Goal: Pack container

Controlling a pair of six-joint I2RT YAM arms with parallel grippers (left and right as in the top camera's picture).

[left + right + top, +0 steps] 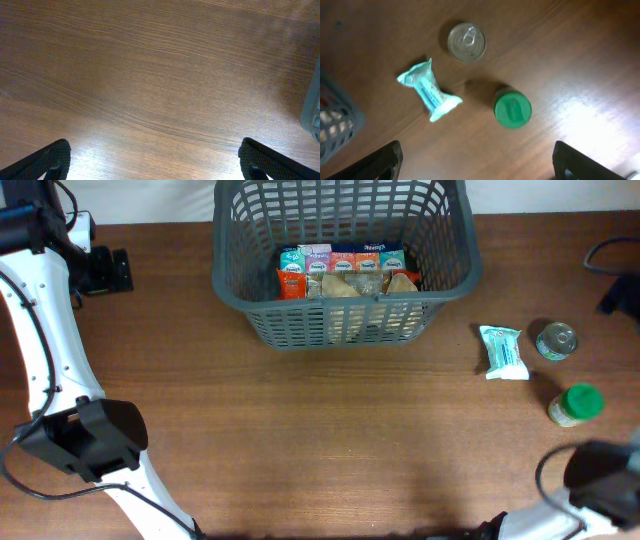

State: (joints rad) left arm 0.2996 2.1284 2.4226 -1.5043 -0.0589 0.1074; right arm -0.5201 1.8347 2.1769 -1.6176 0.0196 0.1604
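We found the left gripper (155, 167) spread wide over bare table (150, 75), to the left of the container (300, 325), which stood far-centre and partly filled. To its right lay a teal packet (502, 351), a can (556, 340) and a green-lidded jar (576, 404). The right gripper (477, 167), slightly less wide, hung above these. We judged it the nearer arm.
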